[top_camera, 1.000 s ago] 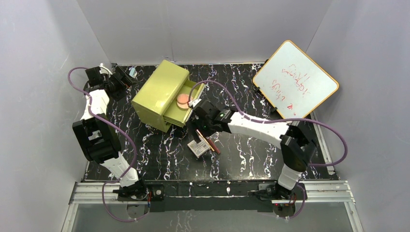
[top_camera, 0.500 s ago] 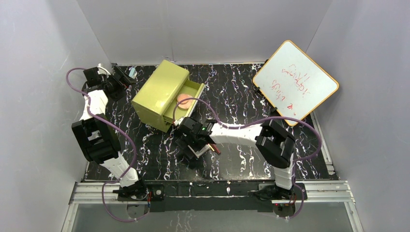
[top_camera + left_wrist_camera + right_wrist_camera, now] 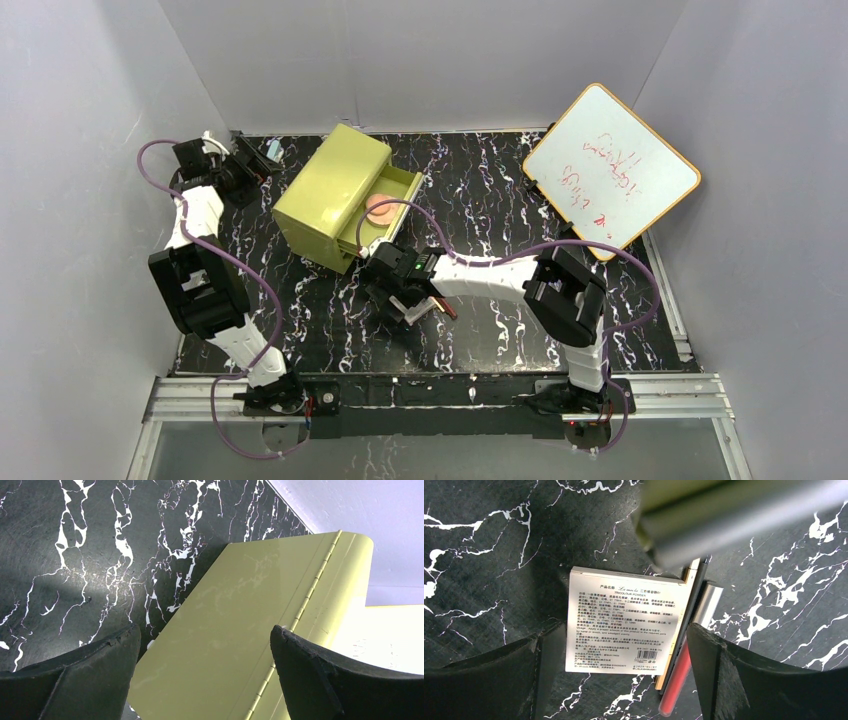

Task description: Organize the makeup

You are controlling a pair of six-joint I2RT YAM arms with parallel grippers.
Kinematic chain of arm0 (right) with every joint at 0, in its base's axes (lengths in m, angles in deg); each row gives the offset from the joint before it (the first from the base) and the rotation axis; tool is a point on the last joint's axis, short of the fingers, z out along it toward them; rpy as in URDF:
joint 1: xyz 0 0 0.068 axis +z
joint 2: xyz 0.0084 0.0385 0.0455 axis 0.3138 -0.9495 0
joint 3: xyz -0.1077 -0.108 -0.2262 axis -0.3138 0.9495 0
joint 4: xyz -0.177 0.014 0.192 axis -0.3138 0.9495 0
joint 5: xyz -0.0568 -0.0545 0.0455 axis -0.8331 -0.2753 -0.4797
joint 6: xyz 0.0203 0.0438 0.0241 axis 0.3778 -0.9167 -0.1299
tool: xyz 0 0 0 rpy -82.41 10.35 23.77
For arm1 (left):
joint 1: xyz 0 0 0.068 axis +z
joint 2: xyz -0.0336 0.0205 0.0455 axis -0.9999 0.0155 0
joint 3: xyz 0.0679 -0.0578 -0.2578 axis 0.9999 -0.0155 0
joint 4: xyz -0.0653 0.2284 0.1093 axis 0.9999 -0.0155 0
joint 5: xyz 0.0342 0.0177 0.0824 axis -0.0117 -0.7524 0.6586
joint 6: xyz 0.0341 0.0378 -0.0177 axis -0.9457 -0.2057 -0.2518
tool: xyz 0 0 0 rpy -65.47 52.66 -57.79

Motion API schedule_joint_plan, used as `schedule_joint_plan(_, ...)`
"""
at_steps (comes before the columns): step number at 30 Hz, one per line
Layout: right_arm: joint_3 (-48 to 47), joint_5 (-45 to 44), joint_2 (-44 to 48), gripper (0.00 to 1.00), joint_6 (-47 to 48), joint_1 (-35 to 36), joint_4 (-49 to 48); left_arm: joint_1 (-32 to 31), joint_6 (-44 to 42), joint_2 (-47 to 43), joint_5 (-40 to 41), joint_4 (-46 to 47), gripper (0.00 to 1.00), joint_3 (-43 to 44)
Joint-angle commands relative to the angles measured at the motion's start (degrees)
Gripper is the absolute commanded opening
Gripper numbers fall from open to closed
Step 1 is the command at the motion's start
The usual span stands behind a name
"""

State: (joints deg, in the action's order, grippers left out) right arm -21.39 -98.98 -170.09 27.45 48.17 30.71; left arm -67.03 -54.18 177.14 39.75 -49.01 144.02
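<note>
Black marbled table [image 3: 490, 190] under drawer box [image 3: 325, 195], whiteboard [image 3: 610, 170], palette [image 3: 624, 625], pencils [image 3: 676, 682].

Even overhead light, blurred foreground drawer edge.

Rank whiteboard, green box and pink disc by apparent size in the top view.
1. whiteboard, only slightly ahead, so unsure
2. green box
3. pink disc, clearly smallest
</note>
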Motion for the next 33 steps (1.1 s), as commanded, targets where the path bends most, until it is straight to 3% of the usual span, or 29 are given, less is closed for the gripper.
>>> schedule_joint_plan(1,-0.63,-1.55,-1.31,0.99,0.85,0.04,-0.28,0.50,0.02,-3.40,-1.71,-0.02,0.99,-0.82)
schedule_joint_plan(17,1.43,3.49,-3.17,0.99,-0.20,-0.79,-2.28,0.57,0.33,-3.40,-1.94,0.29,0.99,-0.85)
schedule_joint_plan(26,5.30,10.24,-0.86,0.99,-2.60,-4.83,-5.69,0.68,0.33,-3.50,-1.98,0.33,0.99,-0.92)
schedule_joint_plan(33,5.81,9.49,-1.00,0.99,-2.30,-5.30,-5.13,0.75,0.51,-3.46,-2.11,0.43,0.99,-1.00)
